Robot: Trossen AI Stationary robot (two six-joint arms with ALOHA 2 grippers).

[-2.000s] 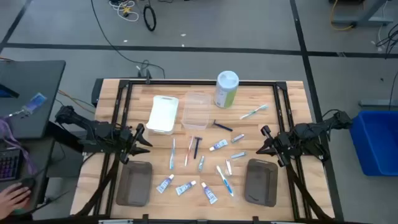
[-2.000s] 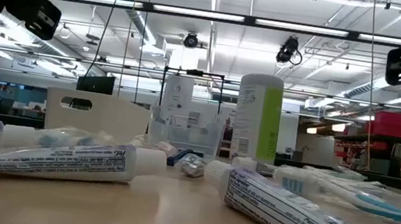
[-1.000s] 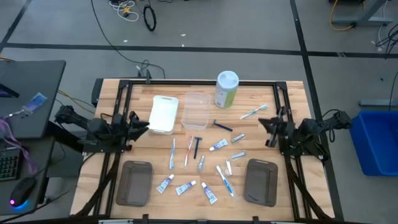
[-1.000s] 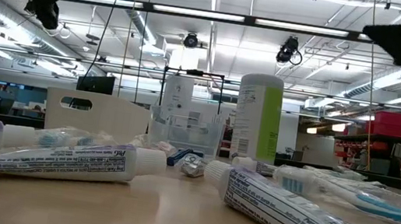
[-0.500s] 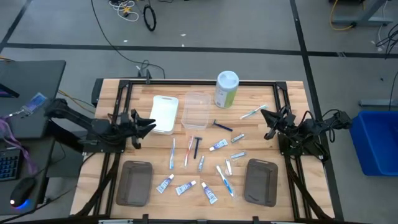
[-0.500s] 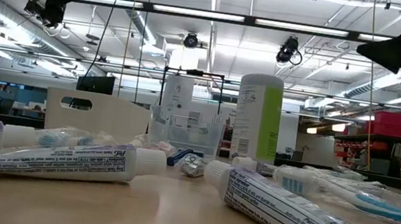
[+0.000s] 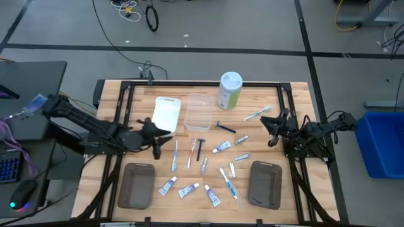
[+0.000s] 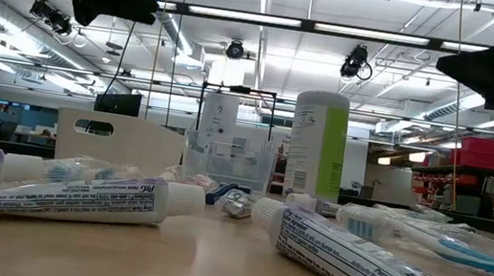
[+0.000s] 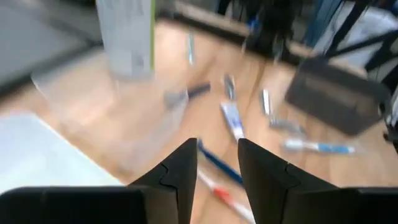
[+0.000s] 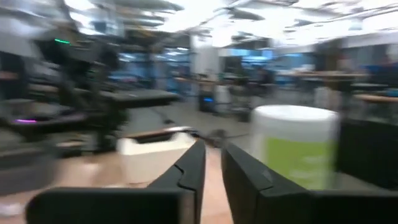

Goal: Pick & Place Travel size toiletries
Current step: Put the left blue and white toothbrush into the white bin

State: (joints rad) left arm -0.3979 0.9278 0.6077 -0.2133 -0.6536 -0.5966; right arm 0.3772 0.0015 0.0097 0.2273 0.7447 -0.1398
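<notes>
The travel size toiletries lie scattered on the wooden table's middle: toothbrushes (image 7: 176, 156), a dark razor (image 7: 199, 149), small white-and-blue tubes with white caps (image 7: 167, 186) (image 7: 221, 147) and more. In the low view, tubes (image 8: 65, 193) lie in the foreground. My left gripper (image 7: 163, 133) hovers open above the table beside the white tray's near corner, left of the toothbrushes; in its wrist view the fingers (image 9: 217, 163) frame a razor handle and a toothbrush with more toiletries beyond. My right gripper (image 7: 270, 129) hangs in the air at the right side, narrowly open (image 10: 213, 163), holding nothing.
A white tray (image 7: 165, 115) and a clear tray (image 7: 199, 112) stand at the back, with a tall green-and-white canister (image 7: 230, 90) to the right of them. Two grey trays (image 7: 137, 186) (image 7: 265, 184) sit near the front corners. A toothbrush (image 7: 257, 113) and a razor (image 7: 225, 127) lie at the back right.
My left gripper has reached from the table's left edge toward the centre, rising a little and tipping its fingers downward, and now hangs by the white tray's near corner. The toiletries have not moved.
</notes>
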